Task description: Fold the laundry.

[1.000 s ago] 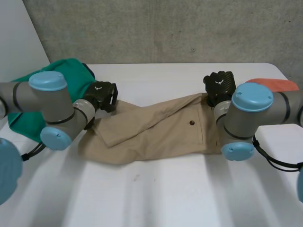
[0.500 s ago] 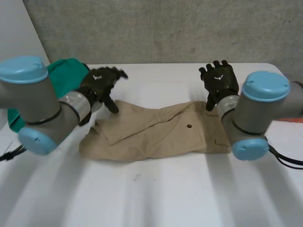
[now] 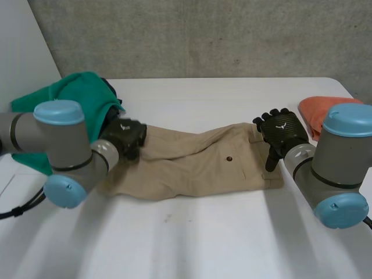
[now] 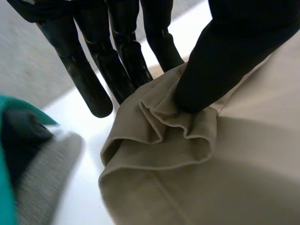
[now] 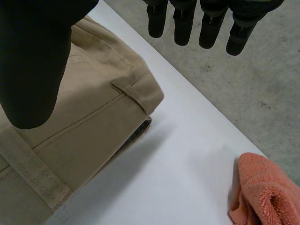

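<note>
Tan trousers [image 3: 197, 163] lie folded lengthwise across the white table [image 3: 192, 232], leg ends to the left and waistband to the right. My left hand [image 3: 123, 136] is at the leg end. In the left wrist view its thumb [image 4: 225, 51] presses the bunched hem [image 4: 164, 122] against the fingers [image 4: 122, 51] behind it, pinching the cloth. My right hand [image 3: 282, 136] hovers over the waistband end. In the right wrist view its fingers [image 5: 183, 23] are straight and spread above the waistband corner [image 5: 136, 89], with nothing between them and the thumb.
A green garment [image 3: 75, 96] is heaped at the table's far left, just behind my left hand, with a grey cloth [image 4: 42, 173] beside it. An orange cloth [image 3: 317, 110] lies at the right edge, close to the waistband [image 5: 262, 192].
Half a second ago both hands were raised and open above the trousers. The left hand has come down and closed on the hem. The right hand has dropped nearer over the waistband corner, still open.
</note>
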Available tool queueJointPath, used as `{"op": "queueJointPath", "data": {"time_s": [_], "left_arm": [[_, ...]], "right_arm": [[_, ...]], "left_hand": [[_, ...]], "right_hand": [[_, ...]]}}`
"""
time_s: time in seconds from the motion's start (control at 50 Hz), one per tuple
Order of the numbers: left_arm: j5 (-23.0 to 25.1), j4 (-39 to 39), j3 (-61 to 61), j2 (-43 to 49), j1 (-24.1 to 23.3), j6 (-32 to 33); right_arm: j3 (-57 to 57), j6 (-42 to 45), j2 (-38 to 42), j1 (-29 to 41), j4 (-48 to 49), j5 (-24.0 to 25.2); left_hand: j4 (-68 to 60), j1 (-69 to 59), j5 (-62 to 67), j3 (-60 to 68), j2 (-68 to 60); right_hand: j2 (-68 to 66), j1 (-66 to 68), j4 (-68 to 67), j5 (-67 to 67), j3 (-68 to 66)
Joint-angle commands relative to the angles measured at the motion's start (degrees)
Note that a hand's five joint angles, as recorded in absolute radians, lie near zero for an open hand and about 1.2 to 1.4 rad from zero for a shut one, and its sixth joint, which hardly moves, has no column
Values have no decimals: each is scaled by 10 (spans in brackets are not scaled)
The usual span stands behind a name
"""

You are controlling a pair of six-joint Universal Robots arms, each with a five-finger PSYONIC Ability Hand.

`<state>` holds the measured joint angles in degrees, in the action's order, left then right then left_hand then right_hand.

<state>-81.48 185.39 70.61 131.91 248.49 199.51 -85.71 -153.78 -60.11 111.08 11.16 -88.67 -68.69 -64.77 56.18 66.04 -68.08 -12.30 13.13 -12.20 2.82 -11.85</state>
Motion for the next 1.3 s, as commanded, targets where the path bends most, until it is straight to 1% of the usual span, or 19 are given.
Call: {"op": "queueJointPath", "data": {"time_s": [0.02,0.2,0.22,0.3,0.4,0.52,0.56,0.58,0.6,0.66,0.74,0.84,0.9,0.94,1.06,1.14,1.2,1.24,1.3], "left_arm": [[3,75,-92,42,3,-4],[11,27,-252,173,17,11],[10,18,-275,188,19,11],[11,-8,-283,177,23,4],[12,-18,-201,98,23,-4],[33,52,-73,-7,28,-24],[44,90,-24,-44,28,-36],[47,100,-10,-54,28,-40],[49,109,4,-65,28,-44],[55,133,45,-100,28,-58],[60,137,89,-146,32,-73],[66,135,122,-183,50,-83],[73,136,140,-203,63,-94],[78,136,148,-211,67,-100],[84,136,164,-226,70,-120],[79,132,167,-228,66,-127],[76,127,170,-230,61,-129],[75,125,172,-232,59,-131],[74,124,167,-231,45,-128]], "right_arm": [[-15,-1,-13,7,-3,3],[-65,-4,-48,-5,0,31],[-69,-4,-50,-6,0,34],[-86,0,-52,-10,0,47],[-90,1,-28,-10,8,53],[-68,18,30,-8,37,44],[-59,21,41,-10,43,38],[-52,22,49,-15,46,32],[-48,22,50,-17,48,27],[-60,16,28,-39,65,-3],[-91,36,-40,-79,78,-18],[-114,150,-75,-141,43,5],[-106,219,-77,-138,26,6],[-94,273,-75,-105,29,6],[-78,285,-73,53,126,49],[-98,298,-22,156,207,188],[-94,315,9,179,212,239],[-74,333,31,181,202,252],[-47,313,32,179,169,236]], "left_hand": [[-113,-152,138,140,-119],[-113,-152,138,140,-119],[90,51,-65,-63,84],[587,548,-562,-560,581],[587,548,-562,-560,581],[587,548,-562,-560,581],[587,548,-562,-560,581],[587,548,-562,-560,581],[587,548,-562,-560,581],[587,548,-562,-560,581],[587,548,-562,-560,581],[587,548,-562,-560,581],[587,548,-562,-560,581],[587,548,-562,-560,581],[587,548,-562,-560,581],[587,548,-562,-560,581],[587,548,-562,-560,581],[587,548,-562,-560,581],[587,548,-562,-560,581]], "right_hand": [[23,-31,22,-28,19],[-31,22,-32,26,-35],[-39,31,-40,34,-44],[-48,39,-49,42,-52],[-44,36,-45,39,-49],[-86,78,-87,81,-91],[-185,177,-186,180,-189],[-482,474,-483,477,-486],[-675,667,-676,670,-680],[-677,669,-678,672,-681],[-677,669,-678,672,-681],[-677,669,-678,672,-681],[-677,669,-678,672,-681],[-677,669,-678,672,-681],[-677,669,-678,672,-681],[-677,669,-678,672,-681],[-677,669,-678,672,-681],[-399,391,-400,394,-403],[23,-31,22,-28,19]]}}
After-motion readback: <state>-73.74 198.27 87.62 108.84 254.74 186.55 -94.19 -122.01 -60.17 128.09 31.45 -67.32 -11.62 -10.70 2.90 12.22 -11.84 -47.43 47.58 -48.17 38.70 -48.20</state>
